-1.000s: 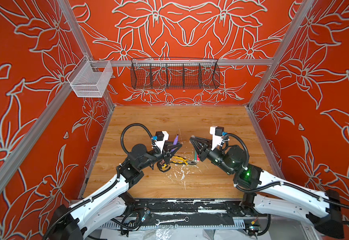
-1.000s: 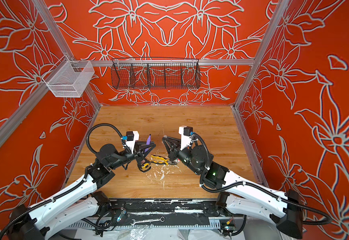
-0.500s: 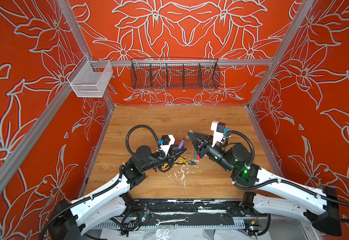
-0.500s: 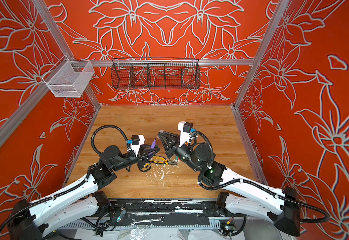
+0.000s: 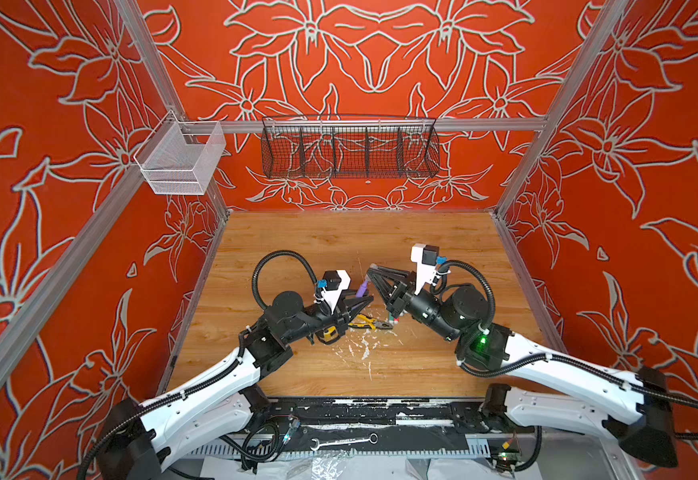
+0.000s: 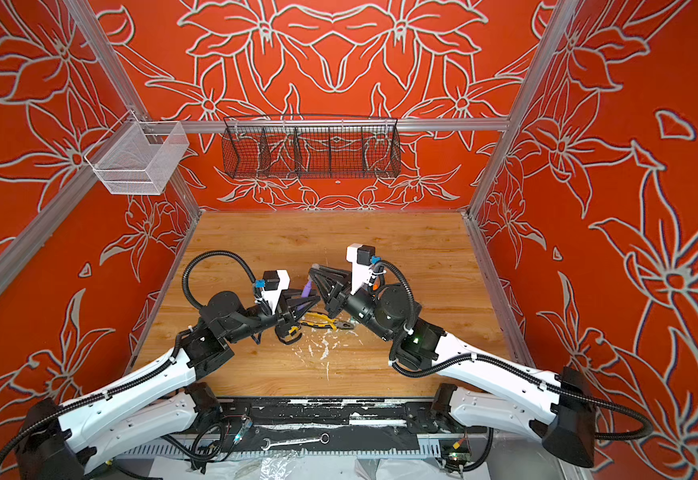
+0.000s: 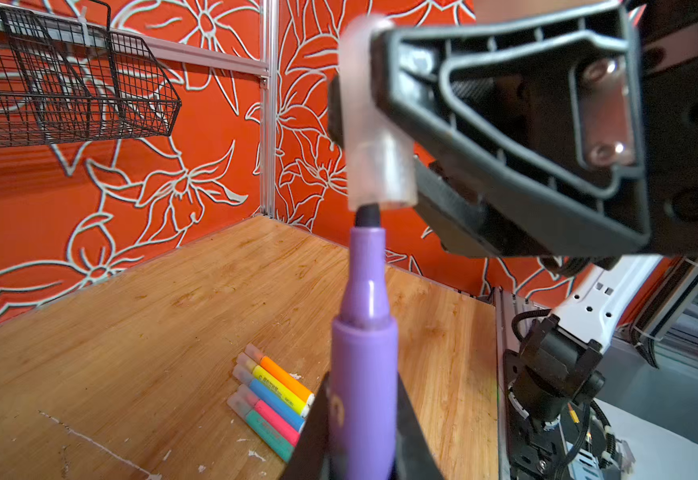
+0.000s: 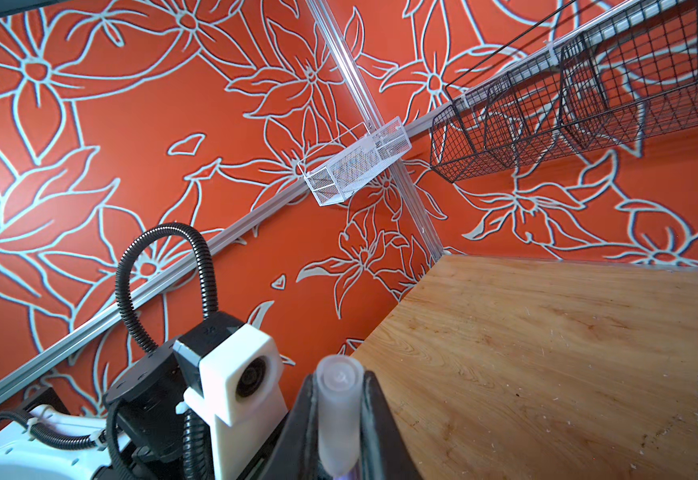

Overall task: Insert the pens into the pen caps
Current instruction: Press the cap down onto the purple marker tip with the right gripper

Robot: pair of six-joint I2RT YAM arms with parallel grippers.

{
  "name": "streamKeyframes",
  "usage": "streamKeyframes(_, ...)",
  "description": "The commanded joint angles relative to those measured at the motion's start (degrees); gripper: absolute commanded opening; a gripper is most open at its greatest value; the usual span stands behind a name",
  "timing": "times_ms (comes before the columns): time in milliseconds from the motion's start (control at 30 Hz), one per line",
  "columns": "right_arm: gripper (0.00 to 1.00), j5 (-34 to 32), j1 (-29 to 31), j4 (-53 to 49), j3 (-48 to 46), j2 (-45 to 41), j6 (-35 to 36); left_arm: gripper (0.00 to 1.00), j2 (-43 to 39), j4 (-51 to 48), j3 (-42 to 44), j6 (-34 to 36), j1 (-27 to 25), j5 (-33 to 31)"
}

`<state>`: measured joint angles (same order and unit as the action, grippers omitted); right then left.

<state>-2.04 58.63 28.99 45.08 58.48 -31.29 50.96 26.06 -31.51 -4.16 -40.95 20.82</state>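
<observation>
My left gripper (image 5: pixel 364 300) is shut on a purple pen (image 7: pixel 363 332) that points up and away from it; both top views show the pen (image 6: pixel 306 288) between the two arms. A clear pen cap (image 7: pixel 376 166) is held in my right gripper (image 5: pixel 373 271), which is shut on it. The pen's dark tip sits right at the cap's open mouth. In the right wrist view the cap (image 8: pixel 338 411) stands between the two black fingers. Several other pens, orange (image 7: pixel 285 376), yellow, blue, pink and green, lie side by side on the table with clear caps on.
Yellow-and-black pliers (image 5: pixel 366 322) lie on the wooden table (image 5: pixel 422 245) below the grippers, with white flecks (image 5: pixel 364 345) in front of them. A black wire basket (image 5: pixel 349 147) and a white mesh basket (image 5: pixel 181 160) hang on the walls. A wrench (image 5: pixel 341 442) lies on the front rail.
Both grippers have closed in on each other above the table. The left one carried the purple pen rightward, and the right one lifted and tilted the cap toward it.
</observation>
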Motion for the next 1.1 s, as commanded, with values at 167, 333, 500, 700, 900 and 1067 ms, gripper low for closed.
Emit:
streamKeyframes(167, 0.00, 1.26, 0.34, 1.06, -0.84, 1.00, -2.32, 0.00, -0.36, 1.28, -1.00, 1.00, -0.36, -0.65)
streamKeyframes(333, 0.00, 2.97, 0.43, 2.03, -2.80, 1.08, -2.11, 0.00, -0.33, 1.43, -0.94, 0.57, -0.36, -0.97)
streamKeyframes(500, 0.00, 1.34, 0.43, 2.07, -5.76, -0.30, -2.19, 0.00, -0.44, 1.61, -0.93, -0.30, -0.37, -1.80)
streamKeyframes(700, 0.04, 4.39, 0.48, 5.04, -8.05, -1.05, -1.55, 0.00, -0.26, 0.83, -1.51, -1.61, -0.41, -5.77)
streamKeyframes(900, 0.34, 6.18, 0.62, 6.88, -8.03, 0.02, -1.42, 0.00, 0.02, 1.00, -1.51, -1.81, -0.39, -5.18)
streamKeyframes(1067, 0.46, 3.84, 0.61, 3.87, -7.17, -3.48, 0.25, 0.00, 0.22, 1.04, -1.39, -0.57, -0.40, -3.97)
